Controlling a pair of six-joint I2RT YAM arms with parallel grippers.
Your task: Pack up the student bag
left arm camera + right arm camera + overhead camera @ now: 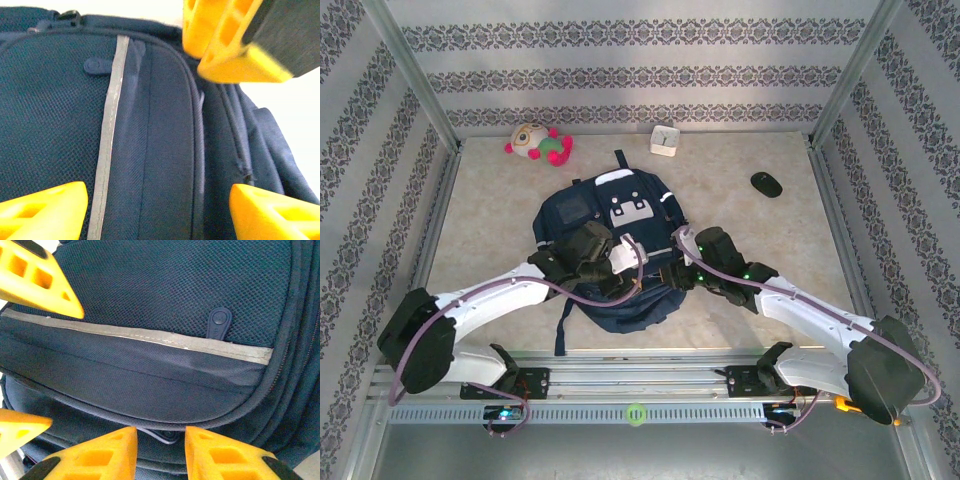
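Beige marbled table (500, 230), walled on three sides with patterned panels. The student bag (575, 215), a large navy-blue fabric backpack with white patches and grey trim, lies flat at the table's centre, front face up, dark straps trailing to the near edge. Both white arms reach over its near half from either side. Left gripper (632, 262): in the left wrist view (159, 192) its yellow fingers (45, 210) stand wide apart over the bag's mesh panel, open, nothing between them but fabric below. Right gripper (672, 272): in the right wrist view (161, 437) its yellow fingers (100, 455) stand slightly parted at the pocket's lower seam, open, nothing clamped; a thin dark cord loop sits just beyond the gap. The two grippers are close together, each showing in the other's wrist view. Pink-and-yellow plush toy (535, 143) at the far left, close to the bag. Small white square box (665, 140) beyond the bag's top. Small black oval object (766, 183) far right. Grey trim stripe (140, 335) crosses the pocket; round navy tab (219, 321) just above it.
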